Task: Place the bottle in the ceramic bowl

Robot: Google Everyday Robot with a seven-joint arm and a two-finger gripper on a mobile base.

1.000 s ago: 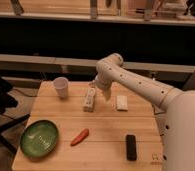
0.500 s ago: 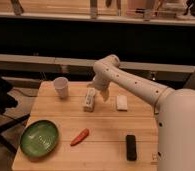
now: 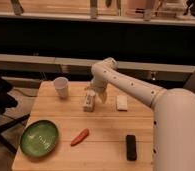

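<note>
The small white bottle (image 3: 89, 101) lies on the wooden table (image 3: 106, 127) near its far middle, neck pointing away. My gripper (image 3: 94, 93) hangs from the white arm just right of the bottle's far end, above the table and not touching the bottle. The green ceramic bowl (image 3: 39, 137) sits at the table's front left corner, well apart from the bottle and the gripper.
A white paper cup (image 3: 61, 87) stands at the far left. A flat white block (image 3: 122, 102) lies right of the bottle. A red chilli (image 3: 80, 136) lies front centre and a black rectangular object (image 3: 131, 147) front right. A dark chair (image 3: 0, 107) stands left of the table.
The arm has swung left and down, bringing my gripper lower, still just right of the bottle's far end. The objects on the table have not moved.
</note>
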